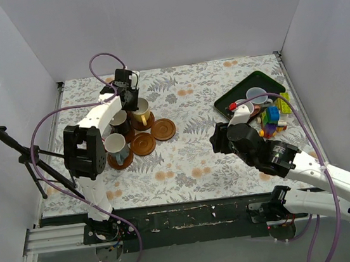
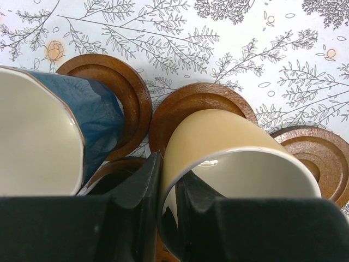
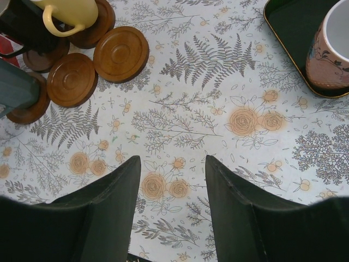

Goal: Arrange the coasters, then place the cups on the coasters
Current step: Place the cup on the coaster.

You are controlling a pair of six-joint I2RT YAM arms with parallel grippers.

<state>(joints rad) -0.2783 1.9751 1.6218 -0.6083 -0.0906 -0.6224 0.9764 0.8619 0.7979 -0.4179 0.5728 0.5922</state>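
Two bare coasters (image 1: pixel 163 129), left gripper (image 2: pixel 168 180) clamping yellow cup (image 2: pixel 218 136), apparently on coaster (image 2: pixel 188 101)

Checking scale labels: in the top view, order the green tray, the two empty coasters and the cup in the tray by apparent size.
Largest: tray.
Then: right empty coaster and left empty coaster, alike, not ranked.
Smallest: cup in the tray, slightly narrower than a coaster.

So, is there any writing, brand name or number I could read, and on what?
There is none. The yellow ceramic cup, dark blue ceramic cup, reddish-brown round coasters and dark green rectangular tray bear no writing; the pink ceramic cup shows only a pattern, the white tablecloth only leaves and flowers.
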